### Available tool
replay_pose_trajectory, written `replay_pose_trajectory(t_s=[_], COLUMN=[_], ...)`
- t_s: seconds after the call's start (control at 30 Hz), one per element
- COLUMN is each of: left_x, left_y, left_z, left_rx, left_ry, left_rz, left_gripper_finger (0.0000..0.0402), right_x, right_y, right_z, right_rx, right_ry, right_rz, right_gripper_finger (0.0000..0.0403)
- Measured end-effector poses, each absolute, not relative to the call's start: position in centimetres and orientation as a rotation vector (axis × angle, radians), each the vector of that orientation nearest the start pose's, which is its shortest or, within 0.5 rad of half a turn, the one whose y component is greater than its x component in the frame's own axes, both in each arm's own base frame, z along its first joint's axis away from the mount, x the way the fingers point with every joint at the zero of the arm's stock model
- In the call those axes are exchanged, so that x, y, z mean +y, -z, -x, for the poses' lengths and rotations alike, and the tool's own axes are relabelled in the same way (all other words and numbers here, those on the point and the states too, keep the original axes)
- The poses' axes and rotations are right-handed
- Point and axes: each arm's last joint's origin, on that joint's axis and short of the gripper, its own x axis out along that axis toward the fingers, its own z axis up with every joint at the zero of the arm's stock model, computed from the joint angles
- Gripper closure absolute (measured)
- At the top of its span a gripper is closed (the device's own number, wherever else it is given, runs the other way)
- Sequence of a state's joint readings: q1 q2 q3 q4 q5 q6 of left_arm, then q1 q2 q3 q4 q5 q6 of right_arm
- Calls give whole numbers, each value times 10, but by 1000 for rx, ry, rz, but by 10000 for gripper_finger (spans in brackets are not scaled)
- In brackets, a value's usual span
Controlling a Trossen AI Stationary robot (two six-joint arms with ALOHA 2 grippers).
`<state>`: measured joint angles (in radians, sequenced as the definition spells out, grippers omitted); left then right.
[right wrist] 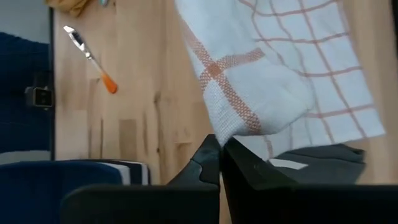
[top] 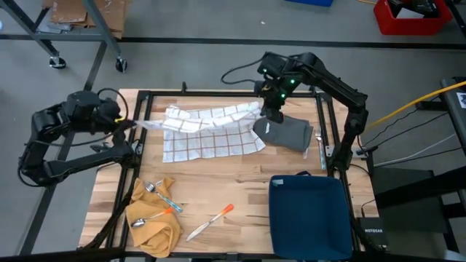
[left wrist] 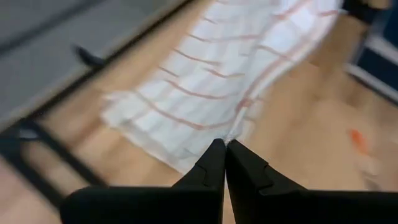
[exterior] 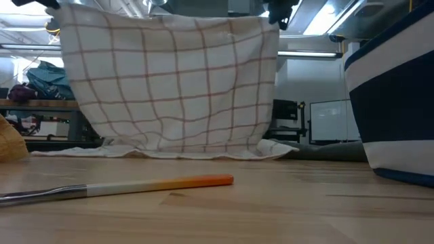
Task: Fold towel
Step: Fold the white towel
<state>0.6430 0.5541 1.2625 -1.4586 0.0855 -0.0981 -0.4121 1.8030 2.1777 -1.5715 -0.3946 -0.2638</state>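
- White cloth with thin red-brown checks, the towel (top: 211, 129), is lifted up over the far half of the light wooden table (top: 233, 182).
- Its two top corners are held up in the air, and its bottom edge rests on the table.
- On the left side, the left claw (top: 129, 122) is pinched shut on one towel corner. In the left wrist view, the two dark fingers (left wrist: 214, 168) press together with the cloth edge between them.
- On the right side, the right claw (top: 271, 110) is pinched shut on the other top corner. In the right wrist view, the cloth hangs from its closed tips.
- In the low view the towel (exterior: 169, 85) hangs like a curtain, wide and flat, with its bottom touching the table.
- Just beside the right claw lies a dark grey folded cloth (top: 285, 133), partly under the towel's edge.
- Near the front right sits a dark blue soft bag with white stripes (top: 309, 215).
- Near the front left lies a crumpled yellow cloth (top: 154, 222) with a metal fork (top: 154, 189) and a metal spoon (top: 140, 220) on it.
- Between the yellow cloth and the blue bag lies a knife with an orange and white handle (top: 211, 221), well apart from the towel.
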Motion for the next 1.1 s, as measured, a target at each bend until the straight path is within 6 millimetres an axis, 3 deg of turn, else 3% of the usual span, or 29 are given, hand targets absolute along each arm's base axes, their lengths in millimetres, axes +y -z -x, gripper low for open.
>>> replay_pose_trajectory(t_s=[0.27,0.57,1.1], left_x=[-5,-11,-14], left_y=[-380,-375,-337], left_z=[-13,-11,-11], left_rx=[684,713,764], left_ry=[-257,-154,-78], left_rz=[531,654,862], left_gripper_finger=[401,401,401], right_x=[-88,-60,-41], right_y=[-418,-413,-319], right_z=[-309,-317,-326], right_rx=[1091,1125,1426], right_ry=[-221,-296,-419], right_rz=[-243,-212,-418], right_gripper_finger=[395,395,395])
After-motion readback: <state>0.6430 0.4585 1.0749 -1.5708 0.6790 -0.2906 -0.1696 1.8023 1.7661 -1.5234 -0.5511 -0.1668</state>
